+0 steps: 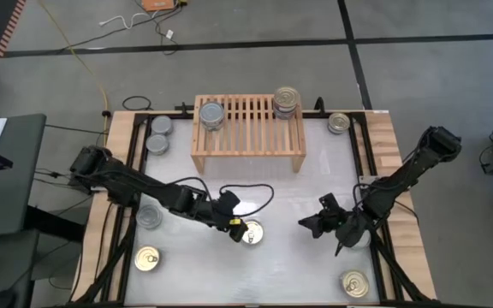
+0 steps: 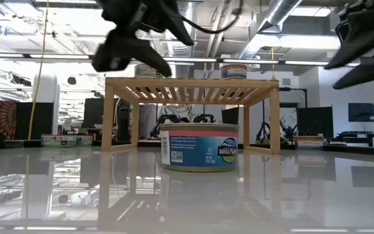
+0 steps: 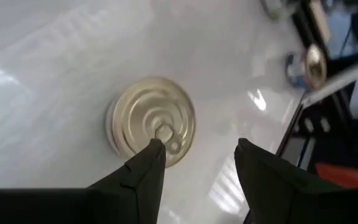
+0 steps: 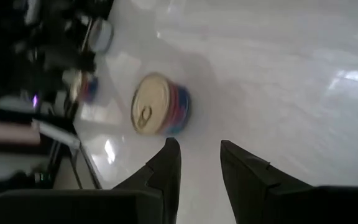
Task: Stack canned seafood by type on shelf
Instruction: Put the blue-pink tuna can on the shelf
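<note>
Gold-top tin [image 2: 199, 147] stands before the shelf [image 2: 190, 90].

Robotics lab: exposed ceiling ducts [image 2: 284, 13].

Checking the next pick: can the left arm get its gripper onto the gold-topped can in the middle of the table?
Probably yes. The left gripper hovers open right beside the gold-topped can, with bare table around it; the right gripper stays apart.
</note>
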Controlling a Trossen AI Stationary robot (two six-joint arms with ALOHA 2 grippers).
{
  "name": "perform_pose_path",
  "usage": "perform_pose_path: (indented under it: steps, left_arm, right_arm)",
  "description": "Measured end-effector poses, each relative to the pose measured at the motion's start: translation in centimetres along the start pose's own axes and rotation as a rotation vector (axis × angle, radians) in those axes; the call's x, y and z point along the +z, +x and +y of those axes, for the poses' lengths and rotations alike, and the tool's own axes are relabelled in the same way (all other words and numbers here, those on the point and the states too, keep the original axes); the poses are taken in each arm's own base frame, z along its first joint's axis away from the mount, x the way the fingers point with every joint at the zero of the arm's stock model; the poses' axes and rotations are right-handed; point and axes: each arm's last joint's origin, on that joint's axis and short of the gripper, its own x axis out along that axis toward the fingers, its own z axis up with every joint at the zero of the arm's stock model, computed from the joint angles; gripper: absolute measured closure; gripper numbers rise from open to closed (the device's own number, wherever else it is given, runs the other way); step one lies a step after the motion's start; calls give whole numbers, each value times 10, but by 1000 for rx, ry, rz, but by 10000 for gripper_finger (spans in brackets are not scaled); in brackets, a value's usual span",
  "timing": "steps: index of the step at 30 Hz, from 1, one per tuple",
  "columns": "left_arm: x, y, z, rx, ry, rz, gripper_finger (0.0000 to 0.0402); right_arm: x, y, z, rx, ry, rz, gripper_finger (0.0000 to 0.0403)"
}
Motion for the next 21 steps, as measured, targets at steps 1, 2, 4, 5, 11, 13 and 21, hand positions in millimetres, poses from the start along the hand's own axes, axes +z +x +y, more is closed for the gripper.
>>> perform_pose_path:
  steps: [1, 2, 4, 5, 11, 13, 21]
  left_arm:
    - [-2, -3, -1, 9, -13, -5, 217]
    - [-4, -4, 0, 22, -30, -1, 217]
    - [-10, -5, 0, 42, -89, 2, 217]
    - [-13, -4, 1, 52, -115, 5, 217]
    - [-40, -4, 13, 119, -203, -38, 217]
    - [-49, -5, 16, 144, -225, -51, 217]
    - [-85, -11, 27, 181, -250, -102, 217]
  right_arm:
    - [-1, 2, 0, -1, 10, -16, 266]
    - [-3, 5, 0, 0, 24, -26, 266]
    - [-6, 12, 0, 2, 73, -33, 266]
    - [-9, 17, -1, 0, 97, -37, 266]
    - [-25, 38, 0, 48, 157, -26, 266]
    - [-30, 43, 0, 61, 168, -23, 266]
    - [-41, 58, 2, 129, 215, -12, 266]
